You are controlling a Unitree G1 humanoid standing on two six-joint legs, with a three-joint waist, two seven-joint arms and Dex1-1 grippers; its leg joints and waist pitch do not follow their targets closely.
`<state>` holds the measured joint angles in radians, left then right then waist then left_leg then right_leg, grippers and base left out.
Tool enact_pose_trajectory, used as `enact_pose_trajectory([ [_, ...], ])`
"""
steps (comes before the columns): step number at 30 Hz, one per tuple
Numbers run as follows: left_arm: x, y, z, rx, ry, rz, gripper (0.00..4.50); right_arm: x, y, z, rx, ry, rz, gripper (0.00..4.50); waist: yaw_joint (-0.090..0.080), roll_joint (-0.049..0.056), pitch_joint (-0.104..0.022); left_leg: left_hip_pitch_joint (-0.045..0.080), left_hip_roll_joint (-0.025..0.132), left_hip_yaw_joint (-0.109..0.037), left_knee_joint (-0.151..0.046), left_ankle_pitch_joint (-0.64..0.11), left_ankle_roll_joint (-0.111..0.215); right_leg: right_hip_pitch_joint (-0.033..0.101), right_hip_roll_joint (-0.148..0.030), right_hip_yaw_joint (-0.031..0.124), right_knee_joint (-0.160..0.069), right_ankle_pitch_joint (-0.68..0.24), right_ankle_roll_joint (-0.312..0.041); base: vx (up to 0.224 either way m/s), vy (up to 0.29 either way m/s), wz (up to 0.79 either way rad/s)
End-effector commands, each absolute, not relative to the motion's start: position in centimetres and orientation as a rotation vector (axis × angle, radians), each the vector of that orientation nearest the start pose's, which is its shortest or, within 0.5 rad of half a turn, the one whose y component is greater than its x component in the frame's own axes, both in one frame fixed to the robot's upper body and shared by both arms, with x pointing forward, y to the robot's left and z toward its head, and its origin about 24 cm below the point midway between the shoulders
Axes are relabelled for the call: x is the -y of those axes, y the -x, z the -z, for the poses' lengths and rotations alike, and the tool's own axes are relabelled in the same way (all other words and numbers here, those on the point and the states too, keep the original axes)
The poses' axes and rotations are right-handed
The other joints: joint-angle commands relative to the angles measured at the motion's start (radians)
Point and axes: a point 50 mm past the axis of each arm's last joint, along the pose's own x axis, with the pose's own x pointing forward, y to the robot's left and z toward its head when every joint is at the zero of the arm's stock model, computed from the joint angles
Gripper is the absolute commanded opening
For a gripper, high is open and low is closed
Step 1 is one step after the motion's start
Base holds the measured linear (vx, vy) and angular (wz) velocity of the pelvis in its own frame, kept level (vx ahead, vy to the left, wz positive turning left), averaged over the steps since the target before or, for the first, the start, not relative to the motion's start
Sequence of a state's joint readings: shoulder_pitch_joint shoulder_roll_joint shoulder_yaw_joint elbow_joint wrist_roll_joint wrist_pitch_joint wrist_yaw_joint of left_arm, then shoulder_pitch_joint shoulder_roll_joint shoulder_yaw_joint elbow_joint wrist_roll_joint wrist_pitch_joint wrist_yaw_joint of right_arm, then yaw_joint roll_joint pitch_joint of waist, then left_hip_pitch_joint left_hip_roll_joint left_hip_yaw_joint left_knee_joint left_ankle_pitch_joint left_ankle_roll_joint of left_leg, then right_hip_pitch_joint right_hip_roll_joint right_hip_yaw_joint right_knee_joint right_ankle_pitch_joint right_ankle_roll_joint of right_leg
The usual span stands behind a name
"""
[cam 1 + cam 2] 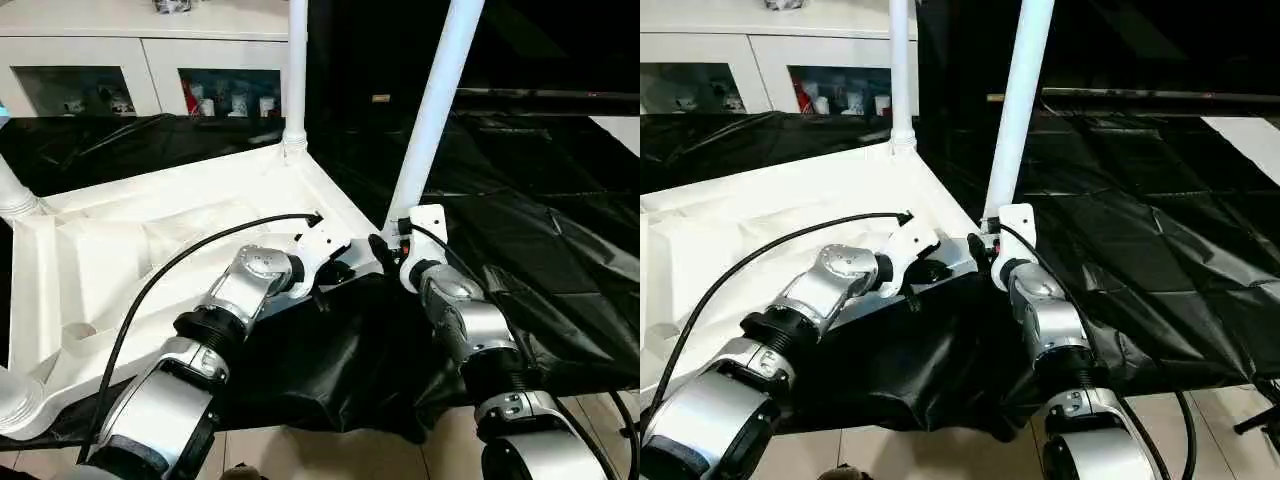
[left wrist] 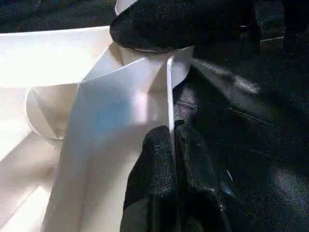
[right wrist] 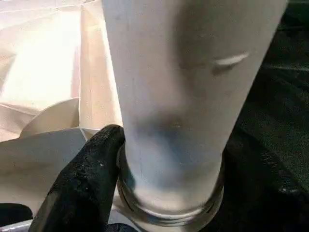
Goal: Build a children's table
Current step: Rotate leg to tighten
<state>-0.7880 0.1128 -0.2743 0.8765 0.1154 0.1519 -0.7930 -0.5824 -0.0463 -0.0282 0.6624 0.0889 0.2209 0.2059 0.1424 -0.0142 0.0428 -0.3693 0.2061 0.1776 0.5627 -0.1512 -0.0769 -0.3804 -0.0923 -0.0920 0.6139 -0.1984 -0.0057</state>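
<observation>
Black sheet (image 1: 540, 250): tabletop (image 1: 150, 240) underside up, legs (image 1: 437, 110) upright; left pincer (image 2: 171, 159) pinches rim, right pincer (image 1: 385, 243) grips leg.

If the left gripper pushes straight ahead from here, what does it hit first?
Probably the round corner socket of the white plastic table top, where the right gripper holds the white tubular leg; the left gripper already pinches the rim.

White glass-door cabinet (image 1: 140, 60) behind; black sheeting (image 1: 540, 250).
</observation>
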Motion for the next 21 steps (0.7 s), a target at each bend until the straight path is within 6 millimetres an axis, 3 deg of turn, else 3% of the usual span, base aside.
enact_pose_trajectory([
  [1,-5.4,-34.4,-5.4,-0.379,-0.403,1.139,0.00,9.4,-34.1,-3.1,-0.347,-0.068,-0.459,3.42,-0.001,0.005,-0.060,0.016,0.027,-0.013,-0.068,-0.289,-0.021,0.039,-0.067,0.052,-0.083,-0.193,-0.161,0.000,0.000,0.00],
  [5,-6.8,-34.4,-5.2,-0.387,-0.408,1.142,0.00,10.5,-34.2,-3.7,-0.316,-0.049,-0.495,3.87,0.000,-0.001,-0.061,0.011,0.027,-0.010,-0.064,-0.235,-0.002,0.042,-0.068,0.053,-0.076,-0.138,-0.173,0.000,0.000,0.00],
  [8,-7.7,-34.3,-5.2,-0.390,-0.408,1.156,0.00,11.4,-34.0,-4.3,-0.292,-0.046,-0.554,3.87,0.002,-0.006,-0.063,0.010,0.028,-0.008,-0.060,-0.193,0.022,0.043,-0.067,0.053,-0.069,-0.079,-0.186,0.000,0.000,0.00],
  [9,-8.4,-34.3,-5.4,-0.383,-0.408,1.175,0.00,12.0,-33.7,-4.8,-0.274,-0.027,-0.620,3.87,0.005,-0.018,-0.061,0.009,0.027,-0.007,-0.060,-0.183,0.029,0.047,-0.065,0.050,-0.067,-0.078,-0.184,0.000,0.000,0.00],
  [13,-10.1,-33.6,-6.0,-0.361,-0.386,1.287,0.00,13.3,-32.3,-5.7,-0.275,0.085,-0.834,3.87,0.009,-0.008,-0.062,0.009,0.030,-0.007,-0.059,-0.181,0.040,0.046,-0.066,0.051,-0.066,-0.072,-0.184,0.000,0.000,0.00],
  [18,-11.5,-32.4,-6.3,-0.376,-0.387,1.426,0.00,14.4,-30.5,-5.7,-0.336,0.180,-1.041,3.87,0.015,-0.012,-0.060,0.010,0.034,-0.004,-0.057,-0.191,0.042,0.043,-0.066,0.051,-0.064,-0.075,-0.203,0.000,0.000,0.00],
  [21,-12.1,-31.9,-6.4,-0.398,-0.363,1.473,0.00,14.6,-30.0,-5.8,-0.354,0.188,-1.094,3.87,0.027,-0.008,-0.059,0.014,0.037,-0.003,-0.058,-0.206,0.039,0.037,-0.067,0.052,-0.065,-0.097,-0.207,0.000,0.000,0.00],
])
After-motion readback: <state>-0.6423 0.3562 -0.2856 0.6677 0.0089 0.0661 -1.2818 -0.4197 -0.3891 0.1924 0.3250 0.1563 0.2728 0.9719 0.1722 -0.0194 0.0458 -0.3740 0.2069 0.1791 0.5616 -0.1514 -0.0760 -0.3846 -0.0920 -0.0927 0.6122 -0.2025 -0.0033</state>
